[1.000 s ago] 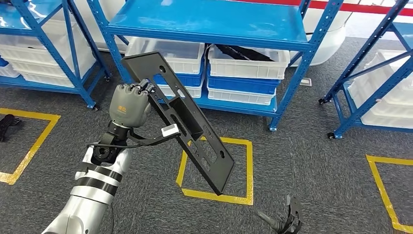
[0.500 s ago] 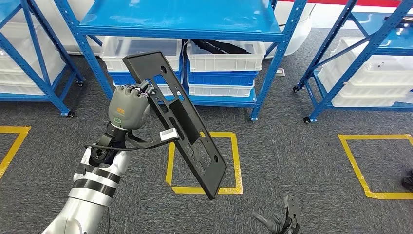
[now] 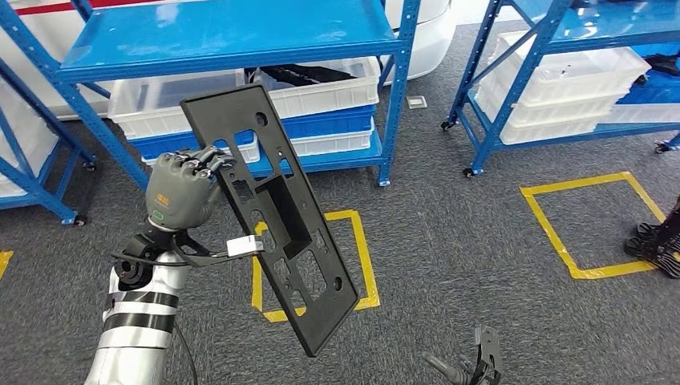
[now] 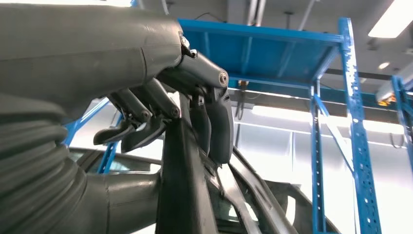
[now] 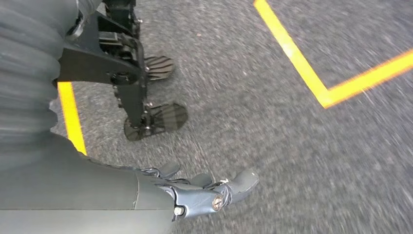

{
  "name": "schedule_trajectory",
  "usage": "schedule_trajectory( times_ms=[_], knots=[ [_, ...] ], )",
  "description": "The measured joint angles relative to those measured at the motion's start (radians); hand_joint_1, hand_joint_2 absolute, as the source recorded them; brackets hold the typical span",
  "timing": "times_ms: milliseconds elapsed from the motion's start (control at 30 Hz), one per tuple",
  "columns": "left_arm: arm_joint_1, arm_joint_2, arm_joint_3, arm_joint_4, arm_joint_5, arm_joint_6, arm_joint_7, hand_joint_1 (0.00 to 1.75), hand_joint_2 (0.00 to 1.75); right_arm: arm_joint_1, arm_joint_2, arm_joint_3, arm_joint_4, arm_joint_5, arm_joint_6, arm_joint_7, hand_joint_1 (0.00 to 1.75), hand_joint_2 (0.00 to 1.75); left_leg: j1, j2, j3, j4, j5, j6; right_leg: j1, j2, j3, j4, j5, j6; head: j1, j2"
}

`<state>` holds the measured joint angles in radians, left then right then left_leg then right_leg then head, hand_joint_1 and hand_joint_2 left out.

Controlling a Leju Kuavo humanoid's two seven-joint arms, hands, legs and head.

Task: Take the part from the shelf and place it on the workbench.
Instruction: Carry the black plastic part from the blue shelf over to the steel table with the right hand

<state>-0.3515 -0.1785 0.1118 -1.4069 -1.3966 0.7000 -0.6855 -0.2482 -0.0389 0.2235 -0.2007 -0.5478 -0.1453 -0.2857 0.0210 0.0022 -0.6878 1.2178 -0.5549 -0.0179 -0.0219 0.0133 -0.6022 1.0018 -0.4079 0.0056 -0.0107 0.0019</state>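
Since the earlier frames the whole scene has swung across the head view: the blue shelf and the yellow floor square have shifted, so the camera, and with it the robot, has turned; the part sits as before in the hand.

The left hand has its fingers wrapped over one long edge of the black part, a flat perforated plate held tilted, upper end near the shelf's white bins, lower end hanging over the floor. The right hand hangs low above the carpet, fingers loosely apart, holding nothing.

Risk, as judged: the grip is on one edge, near the top, so the long free end could swing or slip while the robot turns, or clip a shelf upright.

The left wrist view shows the fingers hooked over the plate's edge, which the head view shows less plainly. No workbench is seen yet.
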Motion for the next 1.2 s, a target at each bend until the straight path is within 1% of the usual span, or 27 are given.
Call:
schedule_trajectory(
  times_ms=[100,167,200,267,333,367,400,467,500,533,567,600,633,667,700,733,800,867,900,933,967,1033,1067,1100,1133,1167,1200],
  knots=[
    [0.000,-0.001,0.002,0.000,0.000,0.000,0.000,1.75,1.75,0.000,0.000,0.000,0.000,0.000,0.000,0.000,0.00,1.75,0.000,-0.001,-0.003,0.008,-0.003,0.000,0.000,0.001,0.000,0.000,0.000,0.000,0.000,0.000],
    [0.003,-0.004,0.011,0.000,0.001,0.000,0.001,1.75,1.75,0.000,0.000,-0.001,0.000,0.001,-0.001,0.000,0.00,1.75,0.000,-0.004,-0.024,0.052,-0.021,-0.001,0.002,0.010,-0.001,0.000,0.000,0.000,0.000,0.000],
    [0.008,-0.005,0.020,0.001,0.001,0.000,0.004,1.75,1.75,0.002,0.000,-0.004,0.000,0.003,-0.001,0.000,0.00,1.75,0.000,-0.005,-0.031,0.069,-0.019,0.000,0.003,0.023,-0.001,0.001,0.001,-0.001,0.000,0.000],
    [0.016,-0.015,0.040,0.003,0.011,0.000,0.003,1.75,1.75,0.005,-0.001,-0.010,0.000,0.007,0.000,-0.003,0.00,1.75,0.006,-0.044,0.024,-0.036,0.036,0.003,0.008,0.072,-0.011,0.012,0.001,0.006,0.002,0.000],
    [0.020,-0.025,0.057,0.004,0.034,0.000,-0.005,1.75,1.75,0.008,-0.003,-0.016,0.000,0.014,0.001,-0.008,0.00,1.75,0.006,-0.071,0.086,-0.162,0.090,0.010,0.006,0.118,-0.027,0.020,0.005,0.022,0.003,0.000],
    [0.021,-0.030,0.061,0.004,0.045,0.000,-0.007,1.75,1.75,0.012,-0.005,-0.018,0.000,0.016,0.002,-0.010,0.00,1.75,0.004,-0.059,0.084,-0.165,0.092,0.016,0.005,0.126,-0.035,0.018,0.009,0.030,0.004,0.000],
    [0.021,-0.033,0.064,0.004,0.053,0.000,-0.009,1.75,1.75,0.016,-0.007,-0.020,0.000,0.018,0.002,-0.011,0.00,1.75,0.004,-0.049,0.084,-0.168,0.095,0.024,0.005,0.115,-0.042,0.021,0.008,0.035,0.004,0.000],
    [0.021,-0.041,0.066,0.003,0.065,0.000,-0.010,1.75,1.75,0.020,-0.009,-0.023,0.000,0.021,0.002,-0.012,0.00,1.75,0.007,-0.026,0.086,-0.176,0.102,0.037,0.009,0.060,-0.074,0.074,-0.016,0.038,0.010,0.000],
    [0.022,-0.043,0.068,0.003,0.067,0.000,-0.011,1.75,1.75,0.019,-0.008,-0.025,0.000,0.023,0.002,-0.012,0.00,1.75,0.006,-0.015,0.086,-0.178,0.103,0.040,0.009,0.027,-0.102,0.129,-0.039,0.037,0.013,0.000],
    [0.024,-0.044,0.069,0.003,0.069,0.000,-0.011,1.75,1.75,0.017,-0.008,-0.025,0.000,0.025,0.002,-0.012,0.00,1.75,0.005,-0.001,0.085,-0.178,0.103,0.042,0.008,0.010,-0.136,0.196,-0.064,0.035,0.016,0.000],
    [0.027,-0.045,0.071,0.002,0.071,0.000,-0.012,1.75,1.75,0.017,-0.008,-0.026,0.000,0.027,0.002,-0.012,0.00,1.75,0.004,0.013,0.084,-0.178,0.102,0.042,0.007,0.001,-0.167,0.257,-0.083,0.037,0.016,0.000],
    [0.031,-0.045,0.073,0.003,0.072,0.000,-0.012,1.75,1.75,0.018,-0.008,-0.026,0.000,0.028,0.002,-0.012,0.00,1.75,0.004,0.027,0.084,-0.178,0.102,0.043,0.004,-0.003,-0.184,0.290,-0.090,0.041,0.016,0.000],
    [0.035,-0.046,0.075,0.003,0.074,0.000,-0.012,1.75,1.75,0.019,-0.009,-0.027,0.000,0.030,0.002,-0.012,0.00,1.75,0.004,0.040,0.084,-0.178,0.101,0.043,0.002,-0.006,-0.181,0.285,-0.082,0.048,0.016,0.000],
    [0.037,-0.047,0.077,0.002,0.075,0.000,-0.012,1.75,1.75,0.020,-0.009,-0.027,0.000,0.031,0.002,-0.011,0.00,1.75,0.005,0.053,0.084,-0.178,0.101,0.042,0.000,-0.013,-0.157,0.240,-0.062,0.057,0.016,0.000],
    [0.038,-0.047,0.079,0.002,0.076,0.000,-0.012,1.75,1.75,0.021,-0.010,-0.028,-0.001,0.033,0.002,-0.011,0.00,1.75,0.005,0.064,0.085,-0.178,0.100,0.040,-0.001,-0.031,-0.115,0.166,-0.037,0.064,0.016,0.000],
    [0.038,-0.048,0.080,0.002,0.077,0.000,-0.012,1.75,1.75,0.020,-0.010,-0.029,-0.001,0.035,0.002,-0.011,0.00,1.75,0.002,0.074,0.087,-0.178,0.098,0.036,0.002,-0.057,-0.075,0.098,-0.016,0.066,0.017,0.000],
    [0.038,-0.048,0.082,0.000,0.079,0.000,-0.012,1.75,1.75,0.017,-0.011,-0.031,-0.002,0.037,0.002,-0.011,0.00,1.75,-0.005,0.094,0.091,-0.179,0.094,0.026,0.009,-0.088,-0.032,0.021,0.005,0.057,0.016,0.000],
    [0.038,-0.049,0.084,-0.002,0.079,0.000,-0.013,1.75,1.75,0.017,-0.011,-0.034,-0.003,0.039,0.002,-0.010,0.00,1.75,-0.008,0.115,0.098,-0.185,0.093,0.014,0.014,-0.070,-0.034,0.015,0.009,0.041,0.014,0.000],
    [0.038,-0.049,0.085,-0.002,0.079,0.000,-0.012,1.75,1.75,0.018,-0.012,-0.034,-0.003,0.040,0.002,-0.010,0.00,1.75,-0.006,0.117,0.101,-0.185,0.090,0.008,0.010,-0.057,-0.034,0.013,0.012,0.034,0.013,0.000],
    [0.038,-0.049,0.086,-0.003,0.079,0.000,-0.012,1.75,1.75,0.019,-0.011,-0.035,-0.003,0.042,0.002,-0.009,0.00,1.75,-0.003,0.104,0.100,-0.176,0.079,0.004,0.005,-0.044,-0.033,0.010,0.014,0.027,0.011,0.000],
    [0.038,-0.049,0.087,-0.003,0.080,0.000,-0.012,1.75,1.75,0.019,-0.011,-0.035,-0.003,0.044,0.002,-0.008,0.00,1.75,-0.001,0.080,0.090,-0.147,0.058,0.001,0.000,-0.032,-0.031,0.007,0.017,0.018,0.008,0.000],
    [0.041,-0.049,0.092,-0.004,0.082,0.000,-0.012,1.75,1.75,0.018,-0.009,-0.035,-0.003,0.047,0.002,-0.008,0.00,1.75,0.002,0.019,0.040,-0.032,-0.007,0.000,-0.002,-0.009,-0.030,0.006,0.019,0.006,0.001,0.000],
    [0.045,-0.048,0.094,-0.004,0.082,0.000,-0.012,1.75,1.75,0.018,-0.009,-0.035,-0.003,0.047,0.002,-0.008,0.00,1.75,0.001,0.004,0.008,0.035,-0.036,0.000,0.000,0.004,-0.030,0.006,0.019,0.002,-0.001,0.000],
    [0.050,-0.048,0.096,-0.004,0.082,0.000,-0.012,1.75,1.75,0.019,-0.009,-0.035,-0.003,0.047,0.002,-0.008,0.00,1.75,0.001,-0.004,-0.016,0.082,-0.049,0.000,0.002,0.019,-0.030,0.007,0.019,0.001,-0.002,0.000],
    [0.053,-0.047,0.098,-0.004,0.082,0.000,-0.012,1.75,1.75,0.020,-0.009,-0.035,-0.003,0.048,0.002,-0.008,0.00,1.75,0.001,-0.006,-0.026,0.096,-0.043,0.001,0.003,0.035,-0.030,0.008,0.019,0.000,-0.002,0.000],
    [0.055,-0.047,0.099,-0.004,0.082,0.000,-0.012,1.75,1.75,0.021,-0.009,-0.035,-0.003,0.048,0.002,-0.007,0.00,1.75,0.002,-0.008,-0.016,0.069,-0.018,0.003,0.004,0.051,-0.030,0.010,0.019,0.001,-0.002,0.000],
    [0.056,-0.047,0.099,-0.004,0.082,0.000,-0.012,1.75,1.75,0.021,-0.008,-0.035,-0.003,0.048,0.002,-0.007,0.00,1.75,0.003,-0.015,0.011,0.010,0.020,0.004,0.003,0.066,-0.030,0.012,0.019,0.001,-0.002,0.000]
  ],
)
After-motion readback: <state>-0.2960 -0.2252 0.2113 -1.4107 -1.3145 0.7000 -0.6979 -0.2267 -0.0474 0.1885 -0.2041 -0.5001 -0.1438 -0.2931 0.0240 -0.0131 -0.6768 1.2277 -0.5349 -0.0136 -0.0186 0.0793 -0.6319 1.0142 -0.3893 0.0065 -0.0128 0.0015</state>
